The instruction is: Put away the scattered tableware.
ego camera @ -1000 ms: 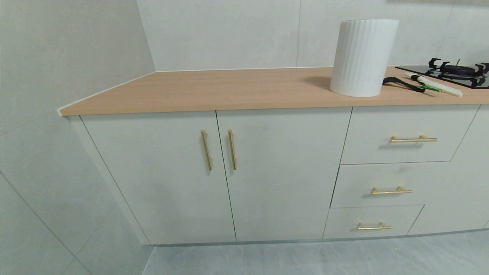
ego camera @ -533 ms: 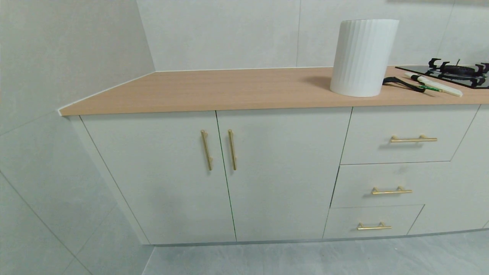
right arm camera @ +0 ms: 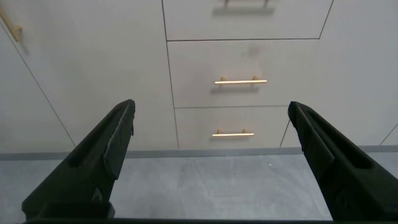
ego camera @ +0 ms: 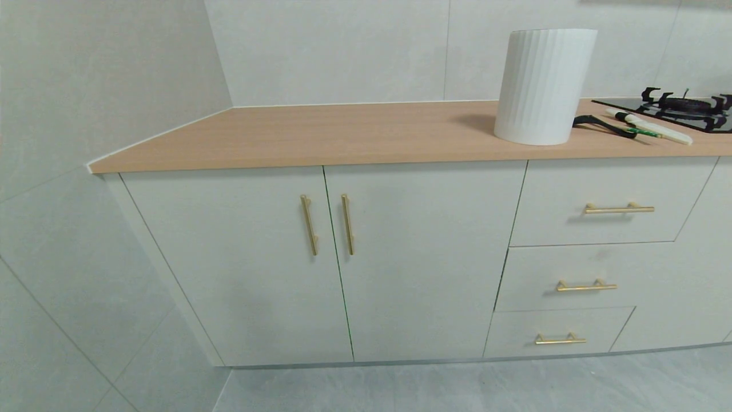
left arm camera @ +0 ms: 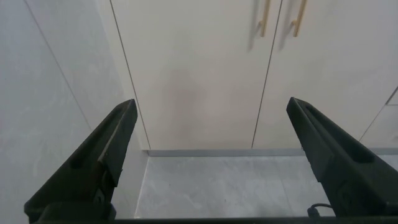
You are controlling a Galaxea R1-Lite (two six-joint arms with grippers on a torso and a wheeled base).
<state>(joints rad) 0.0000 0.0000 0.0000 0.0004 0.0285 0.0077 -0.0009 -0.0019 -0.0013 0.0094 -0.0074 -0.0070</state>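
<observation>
Nothing on the tabletop moved since the earlier frames, and the head view stayed the same. The left tool (left arm camera: pixel 211 103) was spread wide and held nothing. It hung low in front of the cabinet doors (ego camera: pixel 320 257), with the floor (left arm camera: pixel 224 186) under it. The right tool (right arm camera: pixel 211 104) was also spread wide and empty, and it faced the drawers (right arm camera: pixel 249 74).

On the tabletop (ego camera: pixel 320 134) a white ribbed holder (ego camera: pixel 543 86) stood upright, toward the right side. A black utensil (ego camera: pixel 586 119) lay just beside its base, on the right. A little farther right lay a white utensil (ego camera: pixel 652 126) with a thin green one (ego camera: pixel 643 132) close along it, both near the stove (ego camera: pixel 686 106). The two doors and the three drawers were closed.
</observation>
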